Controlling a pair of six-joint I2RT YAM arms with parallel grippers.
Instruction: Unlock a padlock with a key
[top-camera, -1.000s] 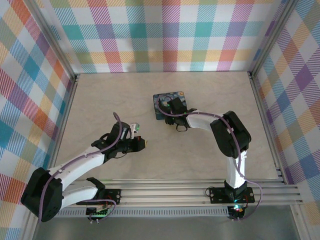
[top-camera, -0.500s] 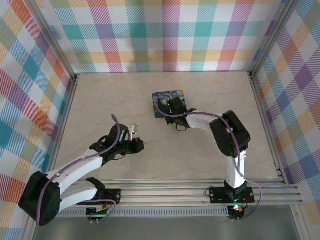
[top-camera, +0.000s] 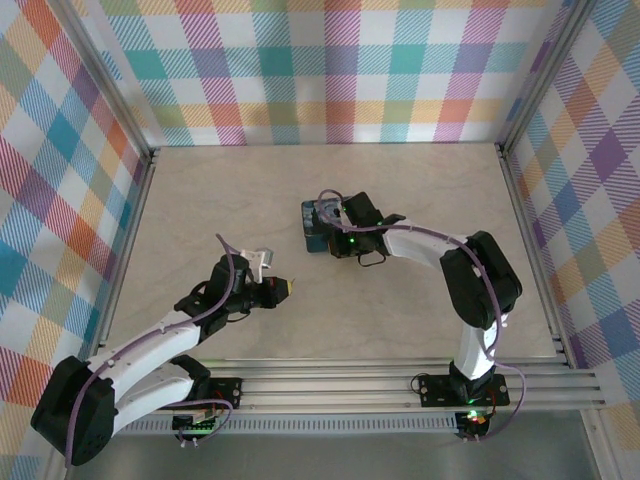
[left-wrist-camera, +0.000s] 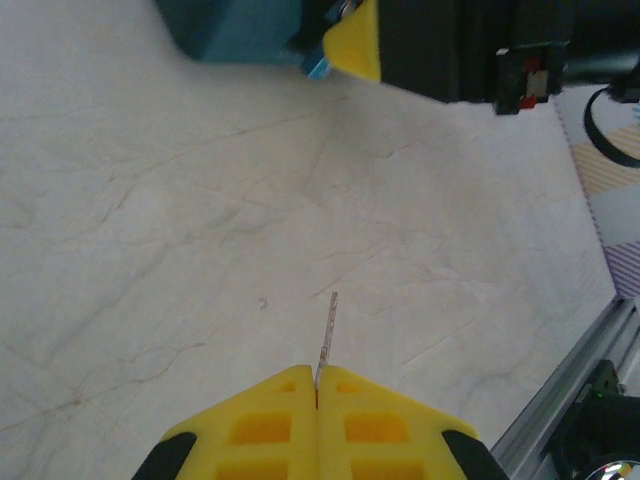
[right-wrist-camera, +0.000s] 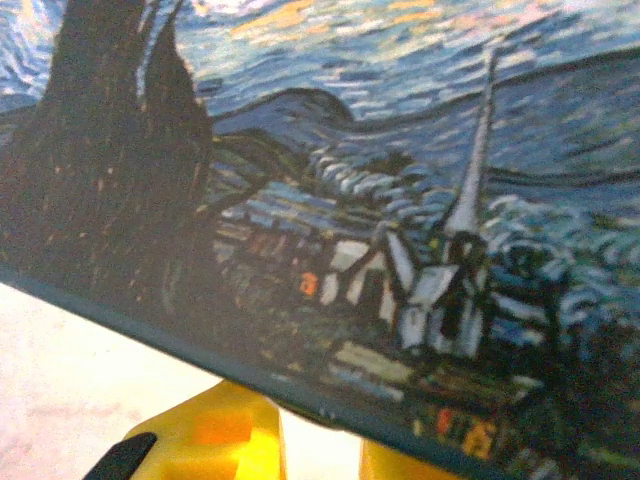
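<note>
A robot lab test cell: pale tabletop (top-camera: 220, 200), aluminium frame rails (top-camera: 350, 378), bright plaid walls (top-camera: 330, 70) on three sides.

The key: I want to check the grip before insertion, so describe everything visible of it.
The key is a thin, pale metal sliver seen edge-on, sticking out of the shut yellow left gripper, which hides its head. Its tip points roughly toward the dark-blue box and appears to touch nothing else.
</note>
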